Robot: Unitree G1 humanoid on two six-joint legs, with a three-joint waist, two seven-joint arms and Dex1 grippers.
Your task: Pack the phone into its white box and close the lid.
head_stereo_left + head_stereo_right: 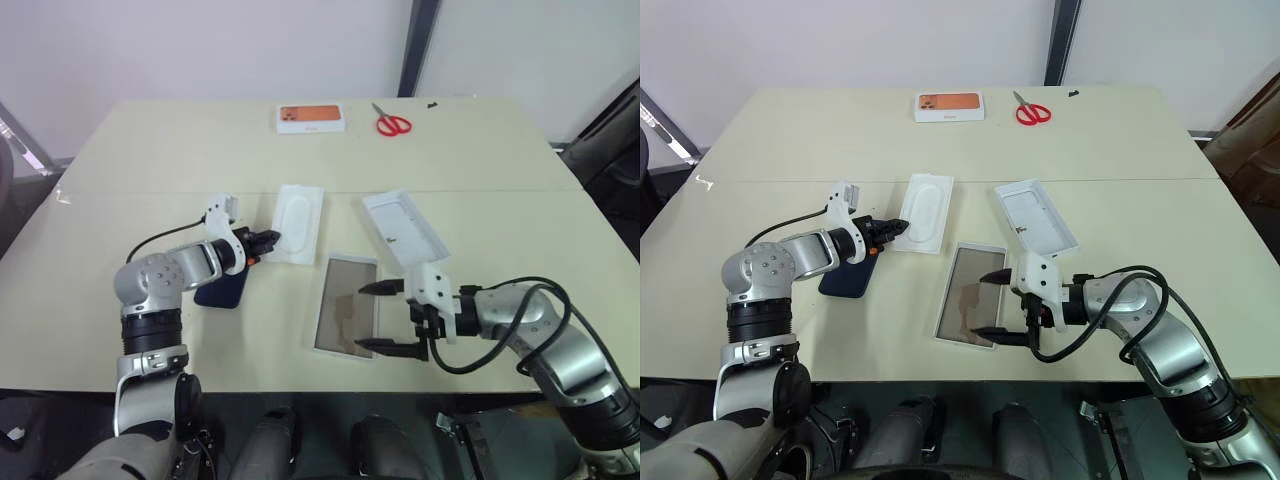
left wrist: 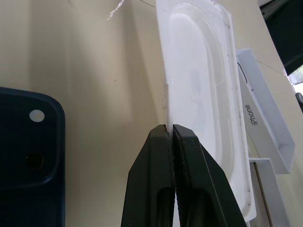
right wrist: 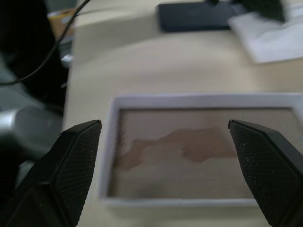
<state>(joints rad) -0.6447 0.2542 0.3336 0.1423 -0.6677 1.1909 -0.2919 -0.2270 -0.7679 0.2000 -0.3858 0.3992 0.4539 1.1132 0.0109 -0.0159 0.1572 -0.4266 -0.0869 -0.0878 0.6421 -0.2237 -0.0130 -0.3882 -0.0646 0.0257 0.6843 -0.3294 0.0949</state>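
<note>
My left hand [image 1: 268, 240] is pinched shut on the thin edge of the white insert [image 1: 298, 222] at centre frame, my right hand [image 1: 383, 317] spread wide beside the empty white box [image 1: 347, 305]; that sliver grip could slip, and the phone [image 1: 222, 290] waits at left.

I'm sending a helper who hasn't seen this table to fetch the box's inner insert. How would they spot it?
On the beige table, look just past the open white cardboard tray with the tan-brown inside, toward the robot's left. The flat white insert lies there, its edge pinched in the left gripper's jaws. Unlike the plain deep white lid nearby, it has a rounded oval recess.
</note>
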